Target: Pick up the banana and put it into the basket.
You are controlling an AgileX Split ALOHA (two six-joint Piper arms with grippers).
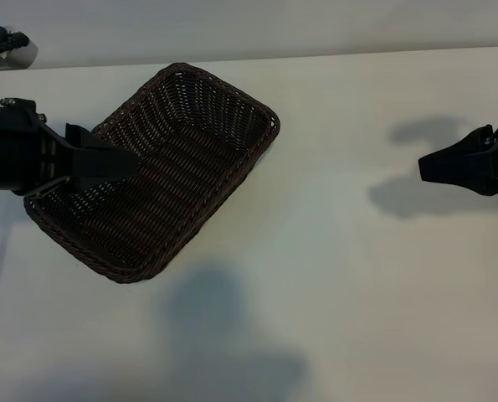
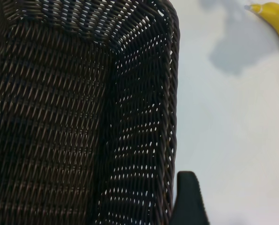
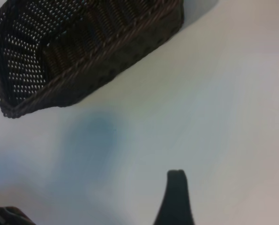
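The dark brown woven basket [image 1: 182, 159] lies slantwise on the table's left half, with nothing inside that I can see. My left gripper [image 1: 119, 162] hovers over its left end, open and holding nothing; one black finger [image 2: 191, 201] shows just outside the basket's rim [image 2: 172, 93]. The yellow banana [image 2: 276, 18] appears only in a corner of the left wrist view, lying on the table well away from the basket. It does not show in the exterior view. My right gripper [image 1: 428, 167] hangs open and empty at the far right, one finger [image 3: 176, 197] above bare table.
The pale tabletop [image 1: 332, 276] stretches between the basket and the right arm. Soft shadows lie on it under the right gripper and near the front edge. A white part of my left arm shows at the back left corner.
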